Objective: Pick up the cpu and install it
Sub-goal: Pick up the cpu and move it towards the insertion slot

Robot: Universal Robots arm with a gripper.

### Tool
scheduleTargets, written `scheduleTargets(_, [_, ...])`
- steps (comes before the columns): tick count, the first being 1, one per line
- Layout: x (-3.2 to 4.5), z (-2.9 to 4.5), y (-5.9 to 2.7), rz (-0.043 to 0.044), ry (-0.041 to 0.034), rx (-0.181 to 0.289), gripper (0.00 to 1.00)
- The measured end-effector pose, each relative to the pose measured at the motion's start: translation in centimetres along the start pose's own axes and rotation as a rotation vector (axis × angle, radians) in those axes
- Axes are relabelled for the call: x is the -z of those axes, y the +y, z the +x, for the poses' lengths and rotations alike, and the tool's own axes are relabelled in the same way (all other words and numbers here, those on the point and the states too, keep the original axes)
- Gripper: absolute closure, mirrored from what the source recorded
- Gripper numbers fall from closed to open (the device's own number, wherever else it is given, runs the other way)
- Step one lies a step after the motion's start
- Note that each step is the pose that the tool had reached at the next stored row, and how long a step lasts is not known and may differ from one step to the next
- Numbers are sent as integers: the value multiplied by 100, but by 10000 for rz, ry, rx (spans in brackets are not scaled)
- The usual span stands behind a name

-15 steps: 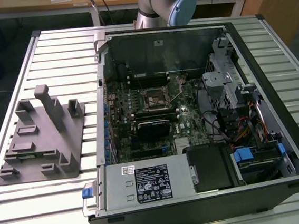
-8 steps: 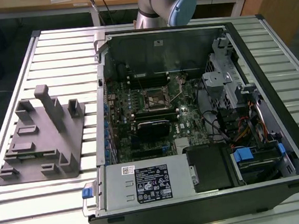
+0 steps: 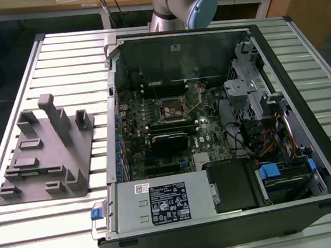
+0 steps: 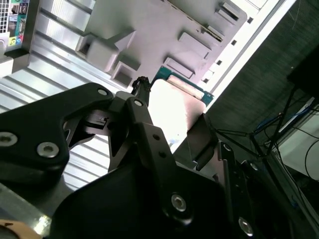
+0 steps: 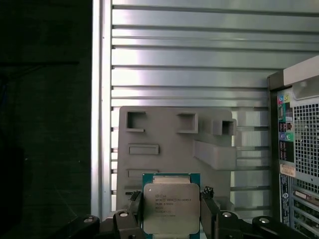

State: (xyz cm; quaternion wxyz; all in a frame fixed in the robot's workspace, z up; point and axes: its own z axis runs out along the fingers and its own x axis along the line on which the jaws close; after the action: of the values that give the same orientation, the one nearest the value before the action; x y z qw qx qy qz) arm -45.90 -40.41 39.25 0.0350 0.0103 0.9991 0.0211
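Note:
In both wrist views my gripper (image 5: 171, 196) (image 4: 169, 117) is shut on the cpu (image 5: 170, 211) (image 4: 175, 102), a small square chip with a pale metal top and a green edge, clamped on two opposite sides by the black fingers (image 5: 133, 203). The chip hangs in the air above the grey plastic fixture (image 5: 174, 144) (image 4: 149, 30) and touches nothing else. In the exterior view the dark metal-framed socket (image 3: 173, 108) sits on the motherboard (image 3: 166, 130) inside the open computer case (image 3: 305, 116), with the fixture (image 3: 45, 153) lying at that view's left of the case.
The slatted metal table (image 3: 63, 222) carries the fixture and the case. The arm's base (image 3: 183, 2) stands behind the case. Drive cages and cables (image 3: 258, 109) crowd the case at the exterior view's right. The case's rear panel (image 5: 299, 159) rises beside the fixture.

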Motion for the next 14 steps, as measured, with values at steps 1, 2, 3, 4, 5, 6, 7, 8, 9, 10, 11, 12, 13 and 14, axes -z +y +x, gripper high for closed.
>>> scheduleTargets(1, [-1, -21, 1, 1, 0, 1, 46])
scheduleTargets(2, [-3, -43, 2, 0, 0, 1, 46])
scheduleTargets(3, [-5, -65, 3, 0, 0, 1, 46])
scheduleTargets(4, [-6, -87, 4, 1, 1, 0, 46])
scheduleTargets(5, [-7, -110, 5, 1, 1, 0, 46])
scheduleTargets(6, [-10, -134, 6, 0, 0, 0, 46])
scheduleTargets(7, [-11, -158, 7, 1, 1, 0, 46])
scheduleTargets(8, [-13, -182, 8, 0, 0, 0, 46])
scheduleTargets(9, [-14, -206, 9, 0, 0, 0, 46])
scheduleTargets(10, [-16, -231, 10, 1, 1, 0, 46])
scheduleTargets(11, [-18, -256, 11, 1, 0, 0, 46])
scheduleTargets(12, [-20, -283, 12, 0, 0, 0, 46])
scheduleTargets(13, [-22, -308, 13, 0, 0, 0, 46])
scheduleTargets(14, [-24, -334, 13, 0, 0, 0, 46])
